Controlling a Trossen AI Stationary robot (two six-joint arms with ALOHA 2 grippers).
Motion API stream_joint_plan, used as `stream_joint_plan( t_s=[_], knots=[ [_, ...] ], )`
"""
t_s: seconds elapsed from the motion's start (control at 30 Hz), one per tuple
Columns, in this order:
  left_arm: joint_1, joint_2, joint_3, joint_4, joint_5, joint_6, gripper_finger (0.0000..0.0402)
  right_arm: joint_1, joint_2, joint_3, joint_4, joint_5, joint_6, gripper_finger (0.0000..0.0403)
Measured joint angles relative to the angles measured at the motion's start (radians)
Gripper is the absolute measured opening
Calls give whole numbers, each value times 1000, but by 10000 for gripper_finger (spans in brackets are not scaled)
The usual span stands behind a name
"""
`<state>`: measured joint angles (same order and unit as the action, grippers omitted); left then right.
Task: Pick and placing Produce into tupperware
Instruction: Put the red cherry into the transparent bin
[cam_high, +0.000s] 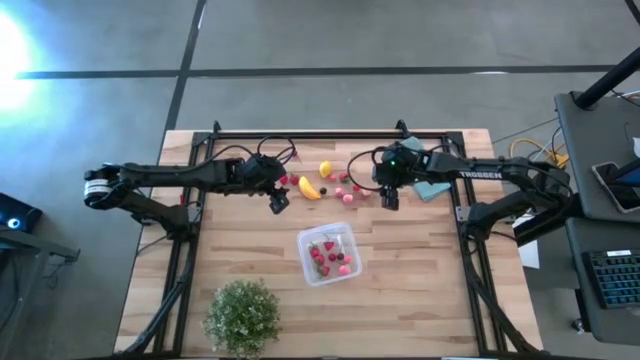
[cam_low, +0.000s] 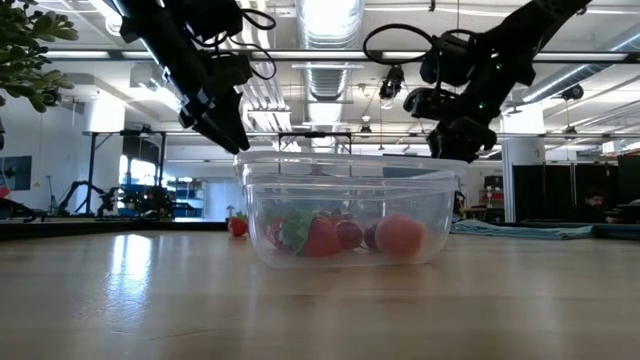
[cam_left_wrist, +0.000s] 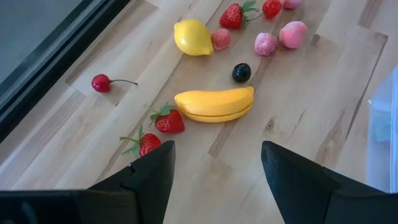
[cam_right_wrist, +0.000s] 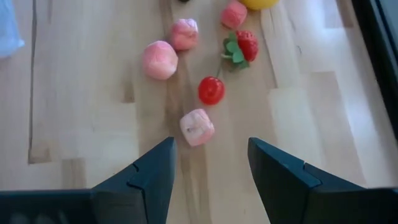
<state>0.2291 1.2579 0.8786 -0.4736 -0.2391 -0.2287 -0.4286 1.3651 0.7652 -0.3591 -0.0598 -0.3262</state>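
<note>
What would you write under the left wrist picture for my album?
Open left gripper hovering above a toy banana, lemon, strawberries and a cherry on the wooden table.

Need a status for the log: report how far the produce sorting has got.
Done: several red and pink pieces lie in the tupperware. In hand: nothing; the left gripper and right gripper hover open and empty. Left: the banana, lemon, strawberries and pink pieces remain on the table.

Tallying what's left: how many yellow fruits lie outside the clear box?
2: the lemon toward the table's far edge, the banana beside it, nearer the clear box. None seen inside it.
</note>
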Motion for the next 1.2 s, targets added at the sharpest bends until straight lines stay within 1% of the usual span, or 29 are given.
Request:
stream_joint_plan(
  t_s=[0.1,0.2,0.33,0.43,0.6,0.67,0.77,0.9,1.03,1.13,1.2],
  knots=[
    [0,0,0,11,0,0,224,-1,0,-15,43,0,39,194],
    [0,0,0,25,0,0,224,-1,0,-58,106,0,69,194],
    [0,0,0,27,0,0,224,-1,0,-90,165,0,163,194],
    [0,0,-2,23,0,0,224,1,0,-112,182,0,183,194],
    [0,0,-2,23,0,0,224,1,1,-150,291,0,215,194],
    [0,0,-2,23,0,0,224,2,16,-159,351,0,238,194],
    [0,0,-2,23,0,0,224,4,54,-160,377,-4,294,194],
    [0,0,-3,23,0,-1,224,22,125,-130,364,-27,360,194],
    [0,0,-3,20,0,-27,224,33,144,-85,325,-26,435,194],
    [0,0,-3,21,0,-28,224,35,138,-63,293,-14,409,194],
    [0,0,-3,21,1,-28,224,36,134,-62,270,29,360,194]
  ],
)
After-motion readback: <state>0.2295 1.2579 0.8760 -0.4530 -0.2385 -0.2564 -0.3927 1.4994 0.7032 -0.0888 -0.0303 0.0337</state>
